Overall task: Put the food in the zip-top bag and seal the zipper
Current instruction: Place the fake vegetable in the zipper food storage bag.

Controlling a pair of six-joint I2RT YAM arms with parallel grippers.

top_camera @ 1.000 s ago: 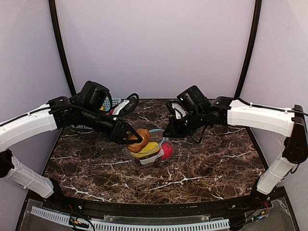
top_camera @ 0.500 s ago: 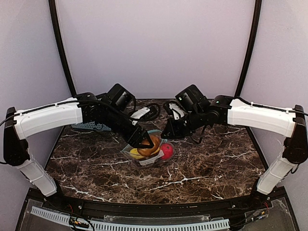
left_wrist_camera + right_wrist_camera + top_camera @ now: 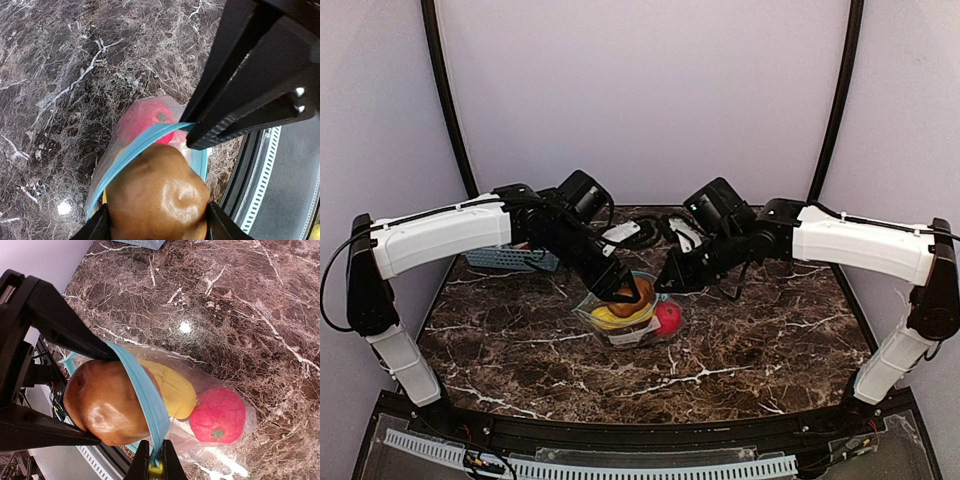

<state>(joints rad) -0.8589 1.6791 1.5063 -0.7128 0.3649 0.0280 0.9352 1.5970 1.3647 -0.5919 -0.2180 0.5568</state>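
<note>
The brown oval piece (image 3: 157,197) sits just at the mouth of the zip-top bag (image 3: 625,337), which lies in the middle of the table (image 3: 520,340) with the yellow oblong piece (image 3: 175,387) and the red round fruit (image 3: 218,415) already inside. The left gripper (image 3: 623,293) is clamped around the brown piece, and the right gripper (image 3: 151,457) pinches the zipper (image 3: 145,390) and lifts it (so the mouth stays open). I judge the filling step is nearly done: next the left fingers should spread and drop the piece fully past the strip before any sealing.
</note>
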